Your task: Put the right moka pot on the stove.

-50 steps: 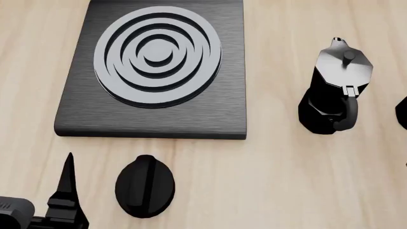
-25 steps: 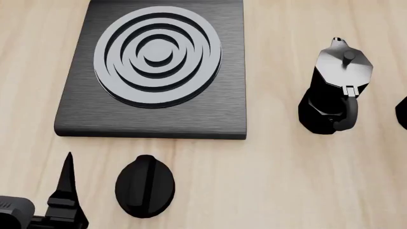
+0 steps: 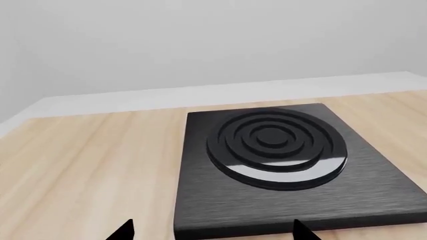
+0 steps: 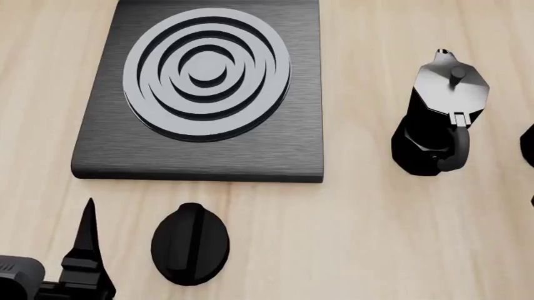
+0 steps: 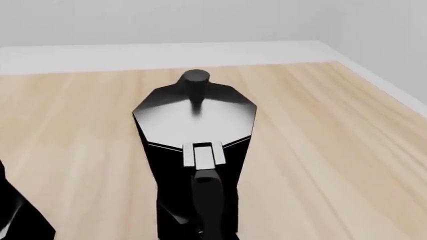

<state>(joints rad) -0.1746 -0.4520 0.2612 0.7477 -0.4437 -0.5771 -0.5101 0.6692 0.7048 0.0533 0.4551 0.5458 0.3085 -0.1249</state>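
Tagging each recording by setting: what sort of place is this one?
Likely a simulated kitchen counter: a wooden tabletop carrying a flat stove with ringed burner, a black knob, and a moka pot, with plain white walls behind.

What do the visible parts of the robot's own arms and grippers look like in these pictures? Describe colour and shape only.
Only the left gripper shows clearly, in the head view: matt black, with a long finger tapering to a sharp point above a blocky, stepped black base and a rounded black housing at the picture's corner. The left wrist view shows just two small black pointed fingertips. No cables or markings are visible. The right gripper shows only as a bit of black at the picture's edge.
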